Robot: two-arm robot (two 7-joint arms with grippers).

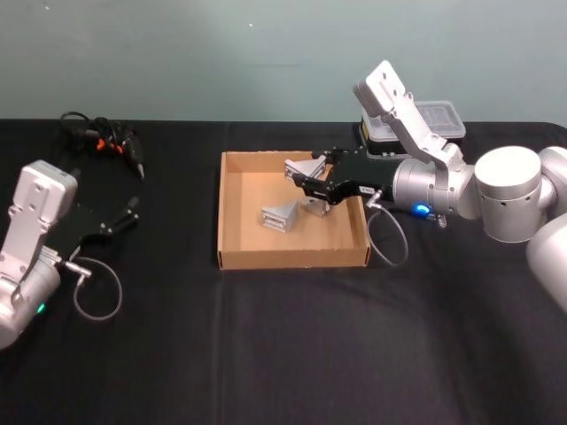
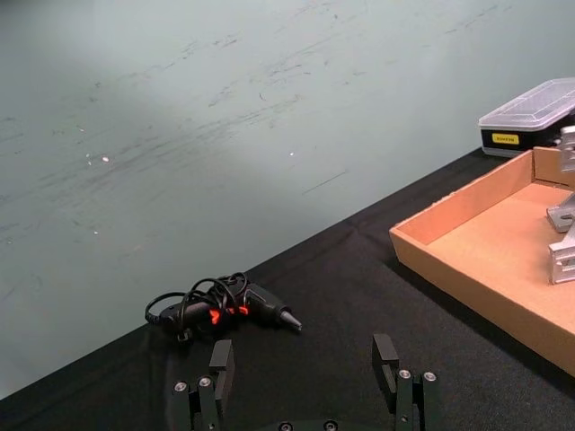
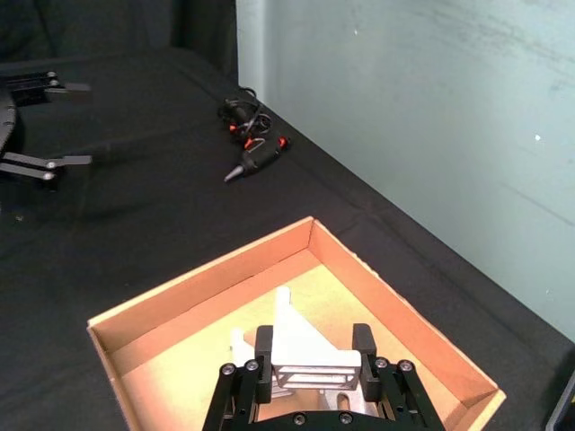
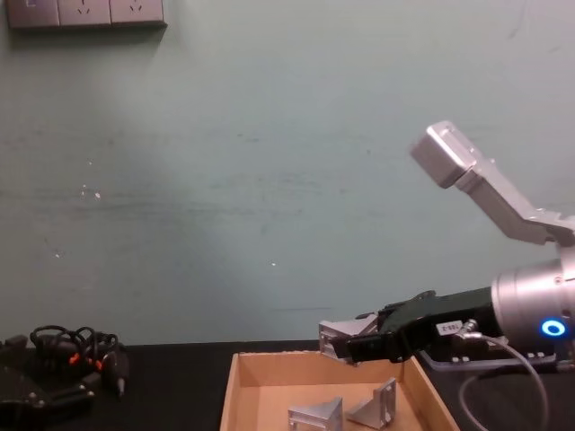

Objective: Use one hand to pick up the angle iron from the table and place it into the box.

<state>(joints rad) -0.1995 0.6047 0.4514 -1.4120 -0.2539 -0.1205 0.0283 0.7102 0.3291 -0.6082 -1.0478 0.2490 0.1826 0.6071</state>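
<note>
Over the box: right gripper (image 1: 303, 177), clamped on an angle iron (image 3: 308, 355) and holding it clear of the floor of the box (image 1: 232, 243).
Inside the box: two more angle irons (image 1: 282, 216) on the cardboard floor, below the held one.
Left of the box: left gripper (image 2: 307, 370), fingers spread with nothing between them, low over the table (image 1: 266, 345).
Beyond the box's left side: glue gun (image 1: 124, 145) with coiled cord.
Behind the box's right corner: black case (image 1: 431, 124) with clear lid.
</note>
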